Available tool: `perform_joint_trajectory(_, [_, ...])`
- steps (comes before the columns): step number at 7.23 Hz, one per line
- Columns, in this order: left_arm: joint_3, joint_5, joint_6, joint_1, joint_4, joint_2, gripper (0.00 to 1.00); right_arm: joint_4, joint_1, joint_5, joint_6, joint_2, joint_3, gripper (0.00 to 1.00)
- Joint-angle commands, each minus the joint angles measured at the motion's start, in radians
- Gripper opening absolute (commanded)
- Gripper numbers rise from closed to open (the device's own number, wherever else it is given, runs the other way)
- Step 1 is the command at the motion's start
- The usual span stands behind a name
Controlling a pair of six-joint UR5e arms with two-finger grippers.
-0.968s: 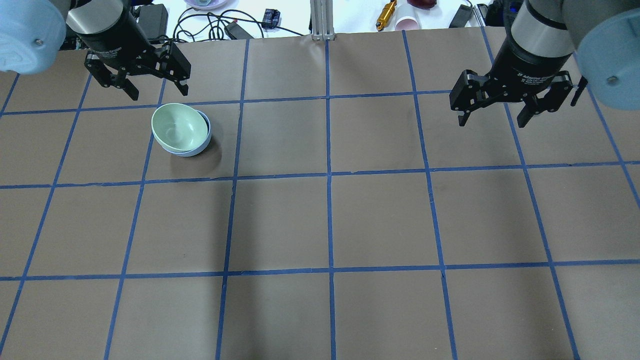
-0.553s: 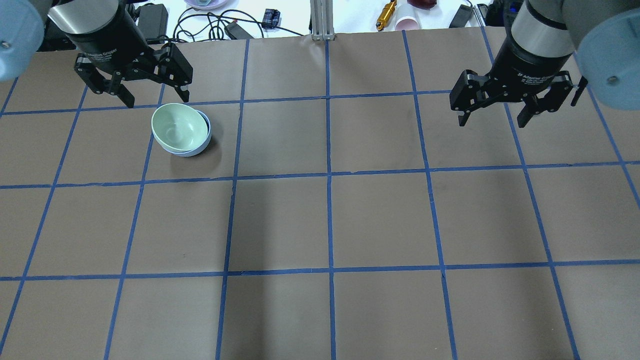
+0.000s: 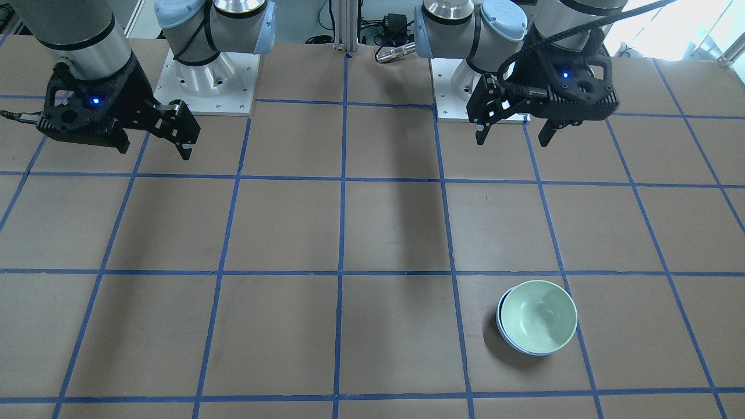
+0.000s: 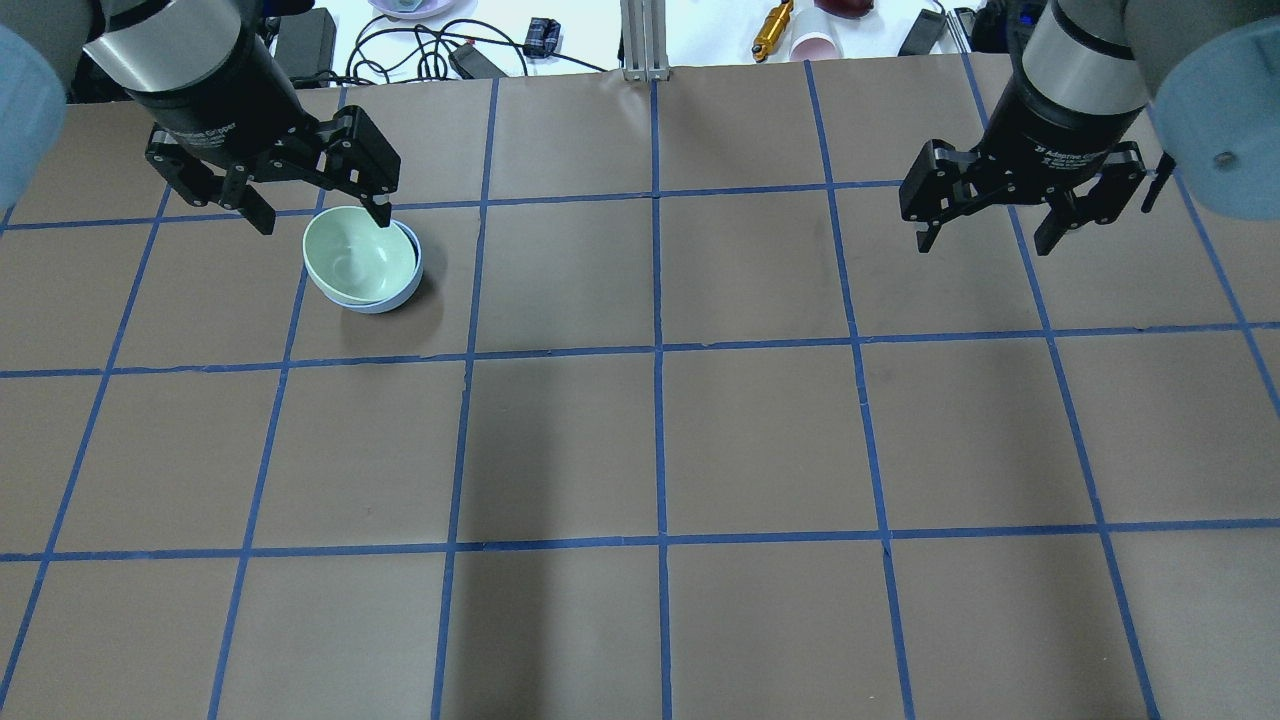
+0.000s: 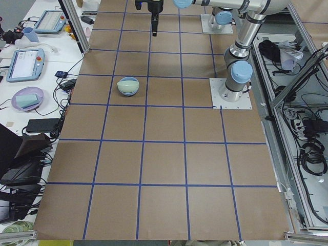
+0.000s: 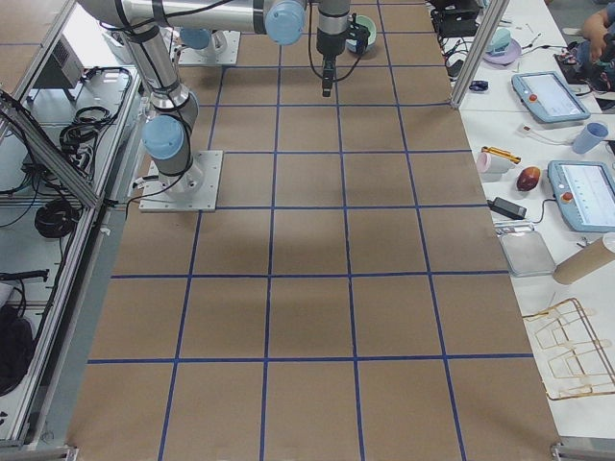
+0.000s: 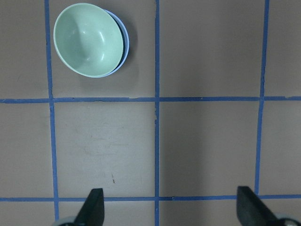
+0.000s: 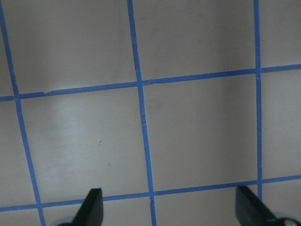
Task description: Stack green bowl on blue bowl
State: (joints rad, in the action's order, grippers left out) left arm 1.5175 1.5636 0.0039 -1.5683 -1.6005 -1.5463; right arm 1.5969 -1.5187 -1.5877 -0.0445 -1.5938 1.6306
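Observation:
The pale green bowl sits nested inside the blue bowl, slightly tilted, on the table's far left in the overhead view. Only a thin blue edge shows under it. The stack also shows in the front view, green bowl in blue bowl, and at the top left of the left wrist view. My left gripper is open and empty, high above the table beside the stack; it also shows in the front view. My right gripper is open and empty at the far right, over bare table.
Beyond the table's far edge lie cables, a charger, a yellow tool and a pink cup. The arms' base plates stand at the robot's side. The brown table has a blue tape grid.
My left gripper has shifted toward the robot and slightly right, so its fingertip now overlaps the bowls' far rim in the overhead view. The bowls and right gripper have not moved.

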Motion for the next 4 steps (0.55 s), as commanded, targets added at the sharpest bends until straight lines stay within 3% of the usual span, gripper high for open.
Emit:
perform_joint_trajectory(1, [0.006, 0.004, 0.011, 0.007, 0.001, 0.02, 1.0, 0.0, 0.0, 0.0, 0.0, 0.0, 0.0, 1.0])
perform_joint_trajectory(4, [0.007, 0.004, 0.045, 0.007, 0.0, 0.022, 1.0, 0.0, 0.0, 0.002, 0.0, 0.0, 0.0, 1.0])
